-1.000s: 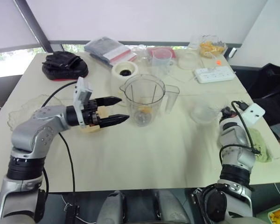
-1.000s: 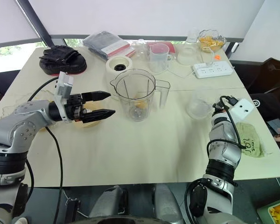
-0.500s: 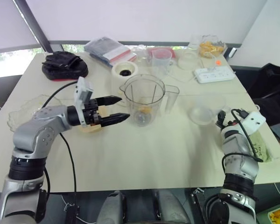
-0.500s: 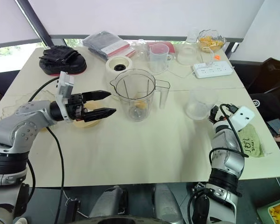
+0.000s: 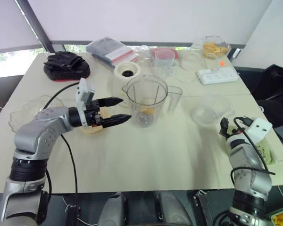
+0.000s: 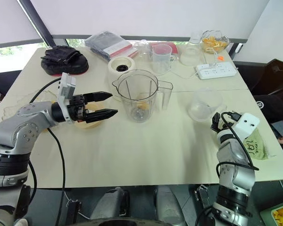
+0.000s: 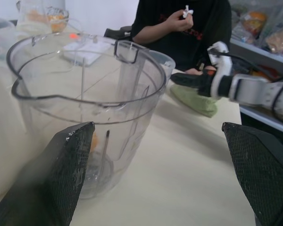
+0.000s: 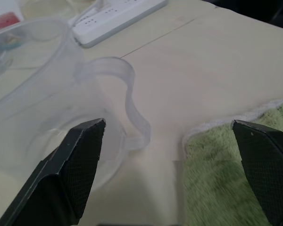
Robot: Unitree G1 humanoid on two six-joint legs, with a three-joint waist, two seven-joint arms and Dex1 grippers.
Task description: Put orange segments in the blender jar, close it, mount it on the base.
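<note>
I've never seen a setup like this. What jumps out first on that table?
Mid-table stands the blender jar, a big clear pitcher with something orange at its bottom. The left gripper hangs beside it, jaws wide open and pointing at it. Nearer the table's right edge, the right gripper, jaws also open, sits just short of a small clear cup beside a green cloth.

Head stereo eyes overlook the table; wrist cameras look close along it

White power strip, black gloves, green cloth on table.
</note>
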